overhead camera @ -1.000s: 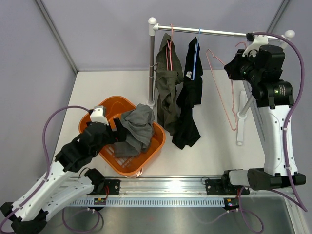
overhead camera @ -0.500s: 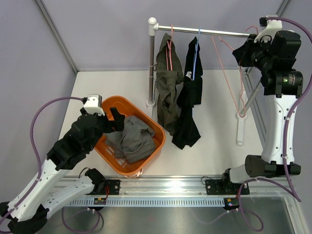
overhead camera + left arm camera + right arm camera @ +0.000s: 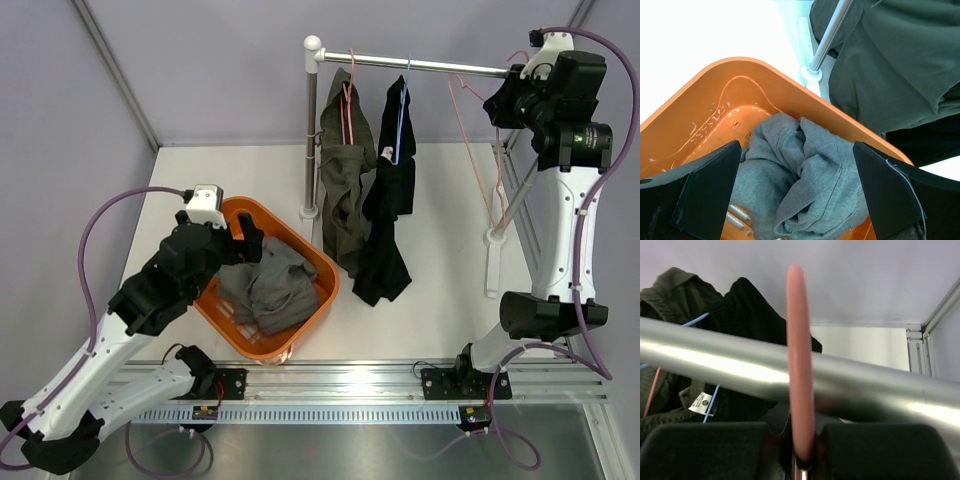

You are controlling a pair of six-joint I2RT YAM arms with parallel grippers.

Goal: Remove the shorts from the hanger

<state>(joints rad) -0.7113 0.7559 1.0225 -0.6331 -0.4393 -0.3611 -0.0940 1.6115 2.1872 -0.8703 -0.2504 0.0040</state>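
Your right claw is clamped on the bare pink hanger, held against the rail near its right end. Your left claw gapes wide over the orange basket, below the rail's left end. The grey shorts lie crumpled inside the basket.

Pale lilac-grey walls are closing in a white tabletop on its far and left sides. Slanting aluminium struts are running up the corners. A slotted metal rail is lying along the near edge, catching bright overhead light.
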